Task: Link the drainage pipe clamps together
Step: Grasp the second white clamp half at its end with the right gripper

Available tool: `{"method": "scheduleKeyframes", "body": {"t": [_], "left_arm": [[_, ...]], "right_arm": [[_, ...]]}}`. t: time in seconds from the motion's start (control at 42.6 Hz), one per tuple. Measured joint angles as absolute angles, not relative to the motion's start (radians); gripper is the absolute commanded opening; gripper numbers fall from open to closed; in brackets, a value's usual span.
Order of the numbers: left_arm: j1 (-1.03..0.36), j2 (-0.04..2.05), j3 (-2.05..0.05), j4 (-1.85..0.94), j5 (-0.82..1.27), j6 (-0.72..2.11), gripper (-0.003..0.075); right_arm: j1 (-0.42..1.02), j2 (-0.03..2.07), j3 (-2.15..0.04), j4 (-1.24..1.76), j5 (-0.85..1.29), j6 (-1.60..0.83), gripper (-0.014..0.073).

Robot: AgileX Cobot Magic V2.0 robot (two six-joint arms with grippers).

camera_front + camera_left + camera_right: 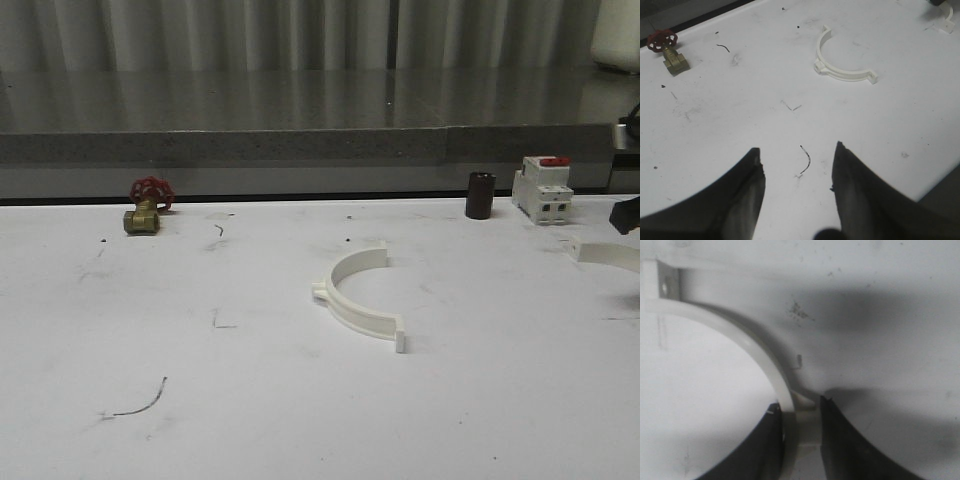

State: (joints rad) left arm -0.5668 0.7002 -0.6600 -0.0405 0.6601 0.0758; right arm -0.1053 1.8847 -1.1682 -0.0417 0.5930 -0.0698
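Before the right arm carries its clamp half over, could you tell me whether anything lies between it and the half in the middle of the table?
Nothing visible does. Between the held clamp half and the middle clamp half the table is bare; breaker and dark cylinder stand farther back.

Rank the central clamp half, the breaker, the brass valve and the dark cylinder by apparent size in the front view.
1. Clamp half, clearly largest, though nearest the camera.
2. Breaker.
3. Valve.
4. Cylinder.
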Motion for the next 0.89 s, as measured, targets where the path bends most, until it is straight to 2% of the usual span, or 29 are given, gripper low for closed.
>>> {"method": "scheduleKeyframes", "body": {"t": [0.235,0.446,0.893], "left_arm": [[-0.567,0.7,-0.66,-0.04,0.66,0.076,0.0313],[-0.567,0.7,-0.66,-0.04,0.66,0.076,0.0313],[-0.567,0.7,-0.66,-0.042,0.66,0.076,0.0313]], "right_arm": [[-0.105,1.885,-1.17,-0.043,0.595,-0.07,0.0162],[-0.097,1.856,-1.237,-0.02,0.741,-0.07,0.0162],[0.081,1.562,-1.267,0.0,0.982,0.127,0.0162]]}}
